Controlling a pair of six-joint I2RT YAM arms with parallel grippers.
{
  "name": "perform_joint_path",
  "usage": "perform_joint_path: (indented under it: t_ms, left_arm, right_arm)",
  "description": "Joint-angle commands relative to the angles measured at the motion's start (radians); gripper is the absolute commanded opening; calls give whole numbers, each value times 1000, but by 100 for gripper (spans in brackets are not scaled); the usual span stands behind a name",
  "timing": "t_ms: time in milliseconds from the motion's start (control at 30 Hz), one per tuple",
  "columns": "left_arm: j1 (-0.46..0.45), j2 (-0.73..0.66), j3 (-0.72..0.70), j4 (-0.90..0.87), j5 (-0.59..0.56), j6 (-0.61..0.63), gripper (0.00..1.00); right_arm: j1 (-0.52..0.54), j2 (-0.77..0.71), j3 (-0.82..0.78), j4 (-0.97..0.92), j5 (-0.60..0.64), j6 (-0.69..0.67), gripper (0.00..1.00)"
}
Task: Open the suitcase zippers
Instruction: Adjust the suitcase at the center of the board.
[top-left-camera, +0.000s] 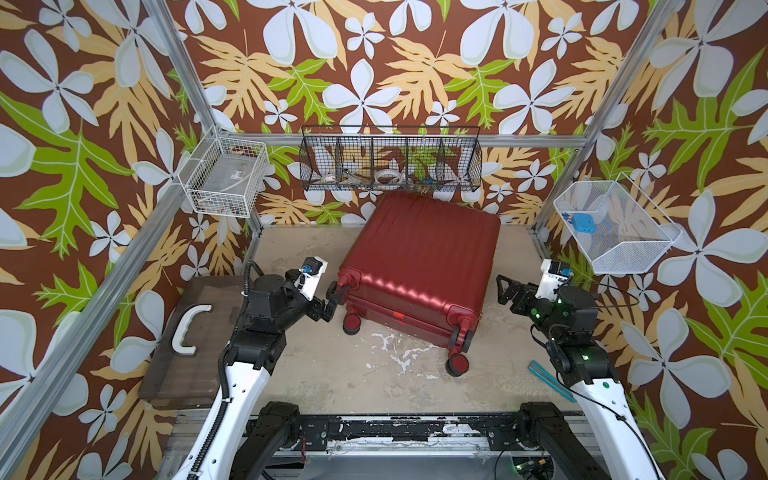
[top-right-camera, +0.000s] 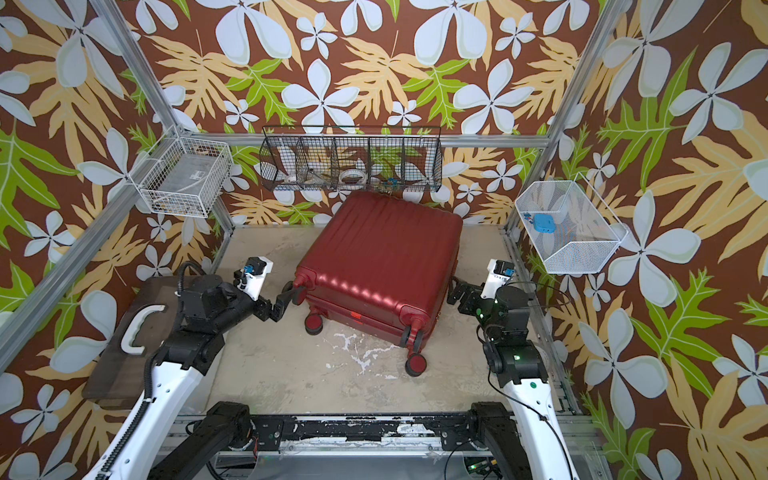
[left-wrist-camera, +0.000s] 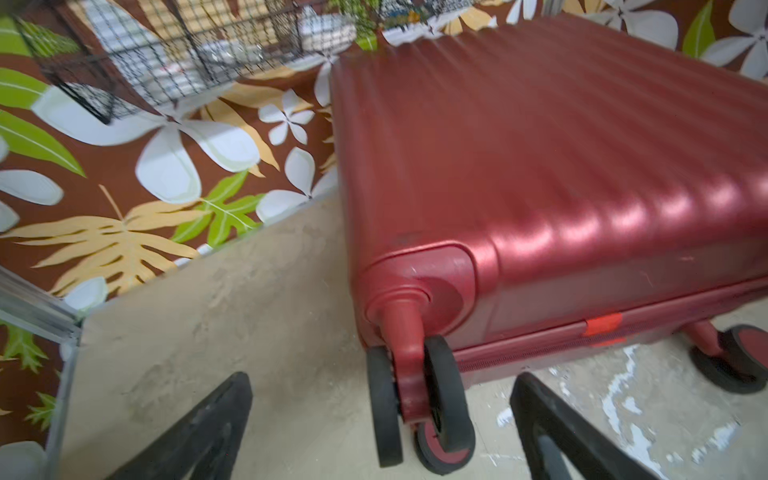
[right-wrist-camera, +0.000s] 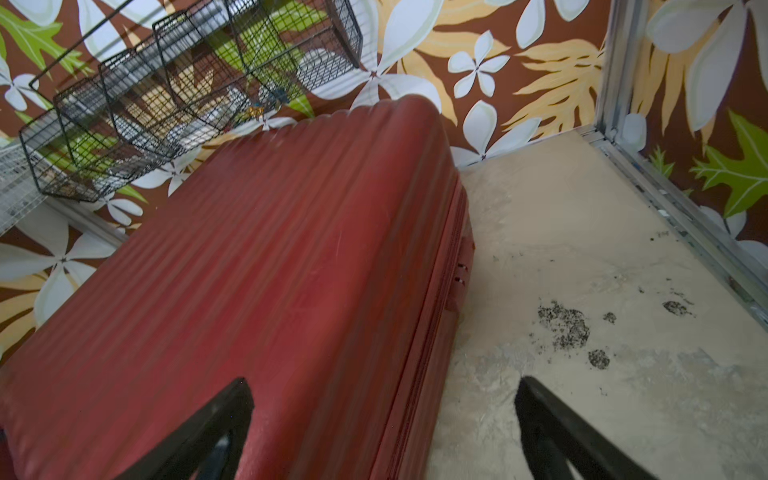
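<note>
Suitcase (top-left-camera: 419, 257) lies flat on the gritty beige table (top-left-camera: 311, 361). It's a glossy dark-red hard shell with ribs all over, and the zippers (left-wrist-camera: 540, 347) are a thin woven band shut along the seam. Left gripper (top-left-camera: 333, 300) has its fingers spread wide and empty, right at the suitcase's wheeled corner; can't tell if they touch. Right gripper (top-left-camera: 503, 291) is wide too, empty, just off the opposite side. The corner wheel (left-wrist-camera: 446, 399) has 2 black rubbery tyres.
</note>
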Motion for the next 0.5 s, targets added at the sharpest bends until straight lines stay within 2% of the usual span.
perform_joint_path:
  t_ms: [0, 267, 467]
  left_arm:
    - [-36, 38, -1, -16, -28, 24, 100]
    - [-56, 140, -19, 99, -245, -49, 100]
    - [-23, 154, -29, 161, -382, -65, 100]
  right_arm:
    - [5, -3, 17, -95, -67, -36, 100]
    - [11, -7, 14, -122, -146, -60, 99]
    - [57, 12, 54, -165, -216, -79, 95]
